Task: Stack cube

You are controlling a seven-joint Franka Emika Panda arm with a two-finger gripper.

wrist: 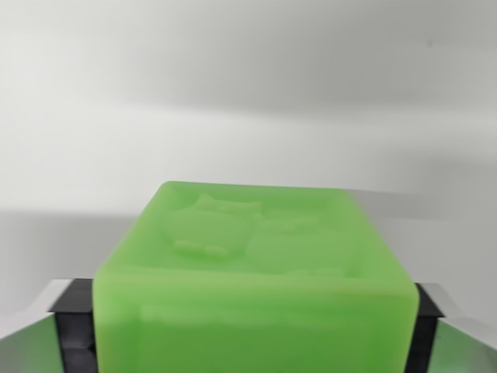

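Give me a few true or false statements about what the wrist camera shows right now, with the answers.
1. The cube is green. True.
2. Its top face is smooth and blank. False: a raised figure is moulded into it.
3. The claw has a black pad against each side of the cube. True.
4. A second cube sits behind it. False: only a plain pale surface shows there.
5. The cube fills the lower middle of the wrist view. True.

Translucent green plastic cube (252, 272): smooth, slightly glossy, with a raised moulded relief on top. Gripper (252, 326) fingers either side: black matt pads (76, 326), brushed silver metal outside them.
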